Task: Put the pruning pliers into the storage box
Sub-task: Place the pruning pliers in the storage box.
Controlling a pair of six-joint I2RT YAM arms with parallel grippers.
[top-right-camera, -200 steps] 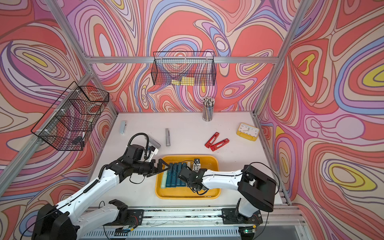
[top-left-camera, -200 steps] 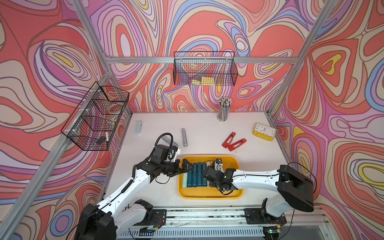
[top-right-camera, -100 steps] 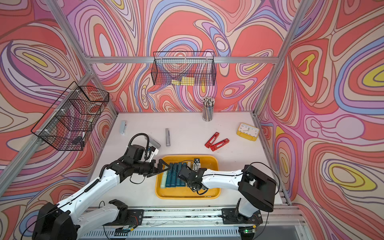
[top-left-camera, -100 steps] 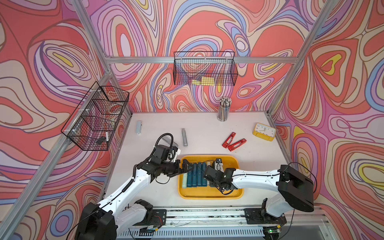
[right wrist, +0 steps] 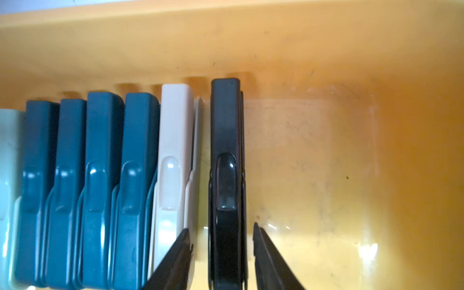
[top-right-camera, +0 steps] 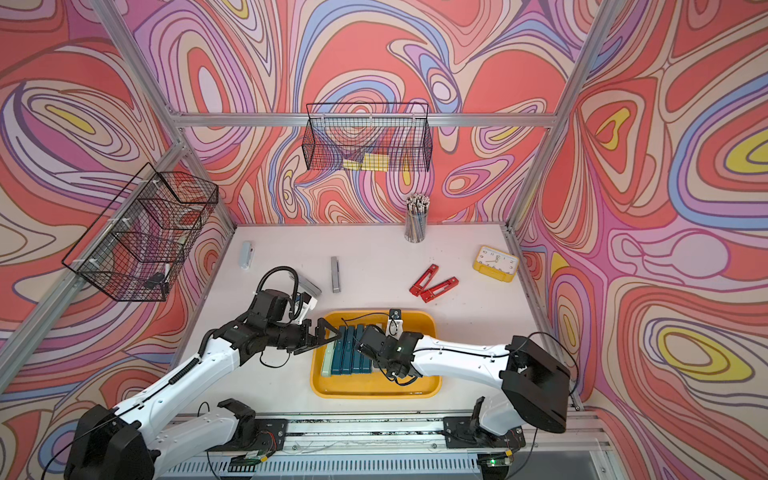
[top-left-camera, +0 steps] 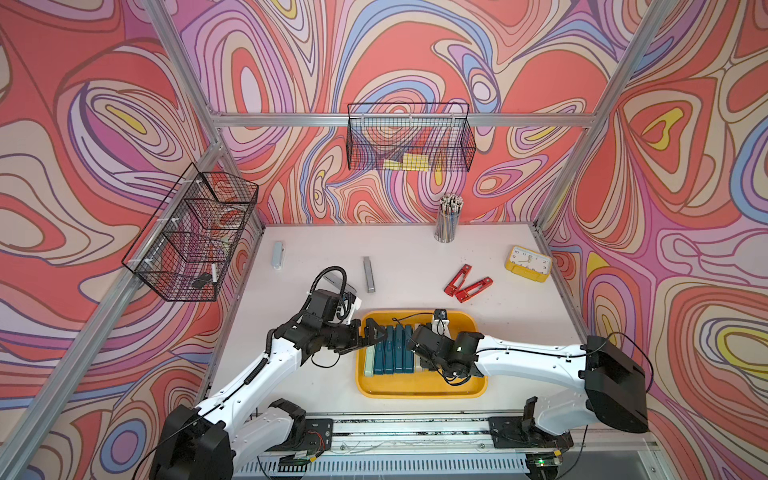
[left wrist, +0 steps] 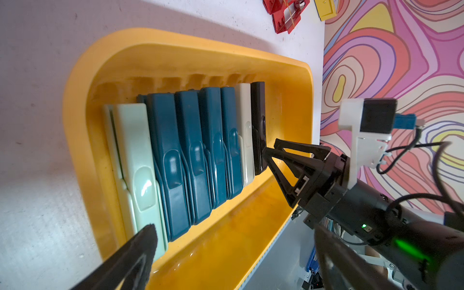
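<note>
**Storage box.** The storage box (top-left-camera: 417, 392) lies at the near centre of the desk (top-left-camera: 415, 257). It is a shallow tray of glossy yellow plastic with rounded corners, a raised rim and a ribbed far wall.

**Contents.** Seven slim moulded bars stand on edge in its left half, each with an oval thumb catch. From the left they are one pale green pliers (left wrist: 135, 160), four teal pliers (left wrist: 173, 150), one beige pliers (right wrist: 174, 130) and the black pliers (right wrist: 226, 120). The black pliers stand slightly apart from the beige.

**Loose on the desk.**
- Two red pliers (top-left-camera: 467, 283) are splayed open and touching, beyond the box to the right.
- One grey pliers (top-left-camera: 368, 274) lies beyond the box's left end.
- One pale grey pliers (top-left-camera: 277, 254) lies at the far left.
- A grey bar (top-right-camera: 311, 285) is partly hidden behind the left arm's cable.

**Right tool** (right wrist: 221, 227). It is released. In the right wrist view the black pliers' near half shows between its pointed fingers (right wrist: 175, 258), with a slim gap on each side. Whether the tips reach down beside the pliers or hang above them cannot be told. In both top views the wrist covers the tips.

**Left tool** (top-left-camera: 369, 336). It is spread wide and grasps nothing, over the box's left rim. Its fingers (left wrist: 140, 246) are blurred and cut off in the left wrist view.
</note>
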